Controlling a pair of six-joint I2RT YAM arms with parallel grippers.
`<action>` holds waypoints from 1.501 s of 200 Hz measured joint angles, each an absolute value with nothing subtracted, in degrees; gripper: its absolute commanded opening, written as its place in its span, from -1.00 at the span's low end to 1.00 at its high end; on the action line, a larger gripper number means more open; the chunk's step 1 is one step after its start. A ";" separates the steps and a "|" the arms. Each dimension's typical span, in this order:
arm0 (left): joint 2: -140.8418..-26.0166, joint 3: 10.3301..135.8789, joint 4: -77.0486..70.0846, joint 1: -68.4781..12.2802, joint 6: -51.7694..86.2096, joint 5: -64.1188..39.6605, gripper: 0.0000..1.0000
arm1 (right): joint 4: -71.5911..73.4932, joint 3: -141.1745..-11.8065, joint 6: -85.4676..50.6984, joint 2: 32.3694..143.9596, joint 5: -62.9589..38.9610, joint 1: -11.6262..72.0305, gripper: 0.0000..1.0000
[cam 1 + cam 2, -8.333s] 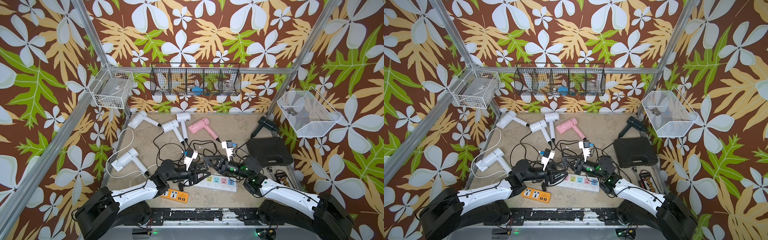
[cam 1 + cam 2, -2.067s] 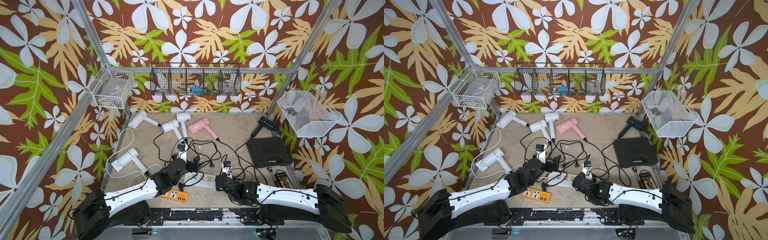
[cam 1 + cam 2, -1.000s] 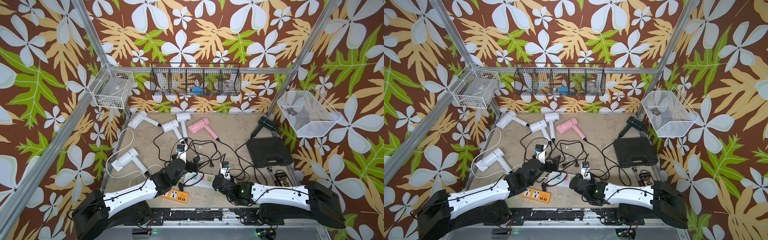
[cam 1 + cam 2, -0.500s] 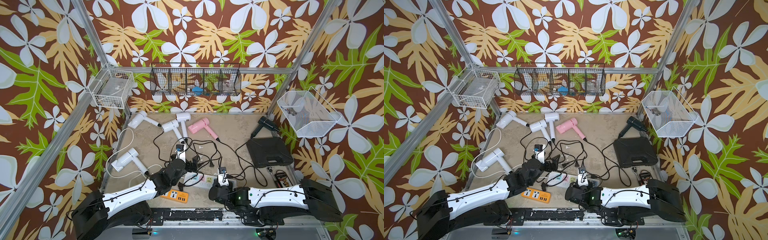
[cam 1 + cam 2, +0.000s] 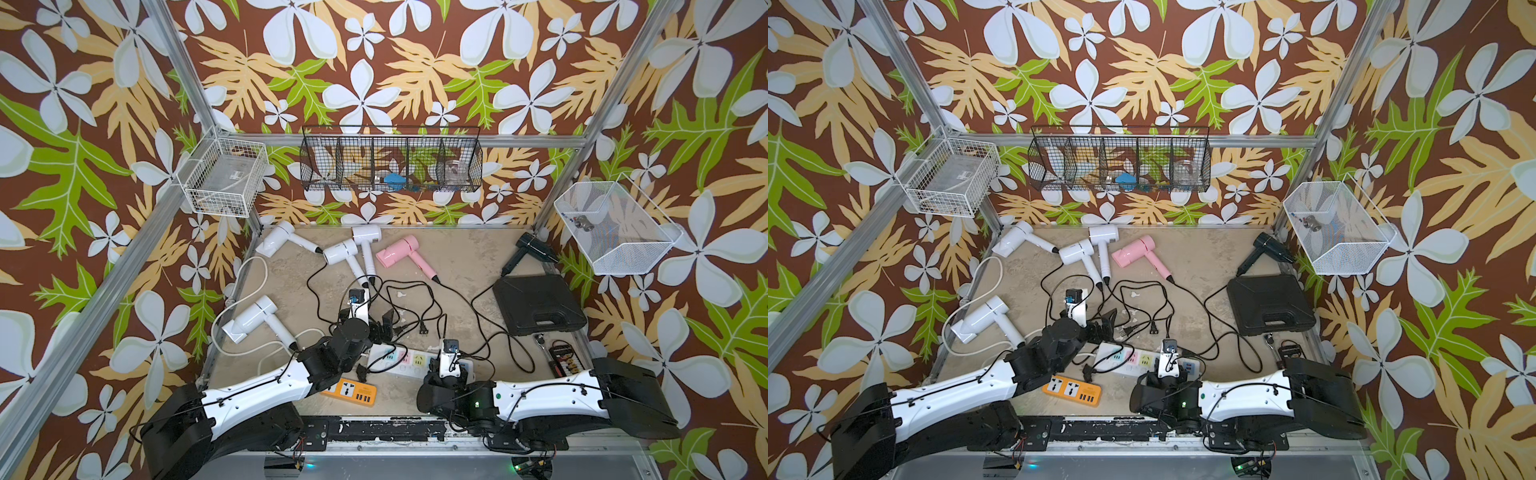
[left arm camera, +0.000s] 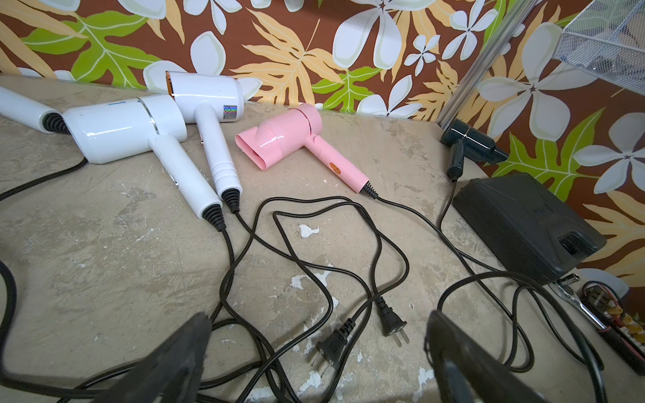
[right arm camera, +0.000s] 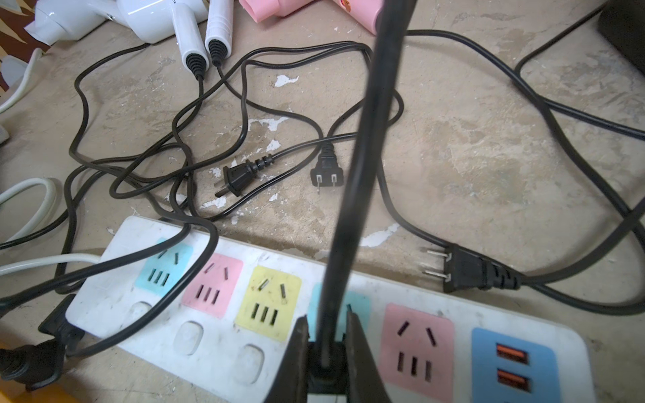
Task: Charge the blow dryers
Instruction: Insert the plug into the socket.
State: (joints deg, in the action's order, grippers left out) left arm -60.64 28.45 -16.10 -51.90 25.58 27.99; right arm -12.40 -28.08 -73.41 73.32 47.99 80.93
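Only an illegible sticker (image 6: 229,113) on white dryer (image 6: 206,91)

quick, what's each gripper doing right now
left gripper: open, holding nothing
right gripper: shut on a black plug over the white power strip

The left arm (image 5: 257,388) and right arm (image 5: 548,390) match: long white shells dotted with small dark screws, joined by bulky black housings. Thin black cables run along the white links. A green light (image 5: 476,403) glows on the right arm's black joint. Each wrist bears a white camera block (image 5: 360,309) with a blue part. The left claw (image 6: 318,324) and right claw (image 7: 326,345) have black tapered fingers.
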 measured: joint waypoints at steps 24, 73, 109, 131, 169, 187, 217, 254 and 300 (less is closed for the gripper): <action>-60.55 28.45 -16.10 -51.90 25.61 27.99 0.94 | -12.49 -27.62 -73.12 72.10 48.05 80.90 -1.00; -60.34 28.42 -15.90 -51.90 25.61 27.99 0.94 | -12.88 -30.59 -71.31 75.85 48.40 80.27 -1.00; -60.12 28.34 -15.75 -51.90 25.61 27.99 0.94 | -12.78 -31.86 -70.24 77.65 48.56 79.35 -1.00; -59.99 28.34 -15.73 -51.90 25.61 27.99 0.94 | -12.80 -32.05 -70.22 78.13 48.93 79.02 -1.00; -59.83 28.34 -15.70 -51.90 25.61 27.99 0.95 | -12.91 -32.32 -70.24 78.78 49.52 78.81 -1.00; -59.81 28.34 -15.70 -51.90 25.61 27.99 0.95 | -13.02 -32.49 -70.39 79.33 49.93 78.87 -1.00; -59.79 28.34 -15.70 -51.90 25.61 27.99 0.95 | -13.85 -32.84 -71.79 79.94 50.54 78.91 -1.00; -59.75 28.34 -15.70 -51.90 25.61 27.99 0.95 | -14.87 -32.82 -73.28 79.68 50.02 79.37 -1.00; -59.75 28.34 -15.70 -51.90 25.61 27.99 0.95 | -16.08 -33.23 -74.46 79.99 49.95 80.03 -1.00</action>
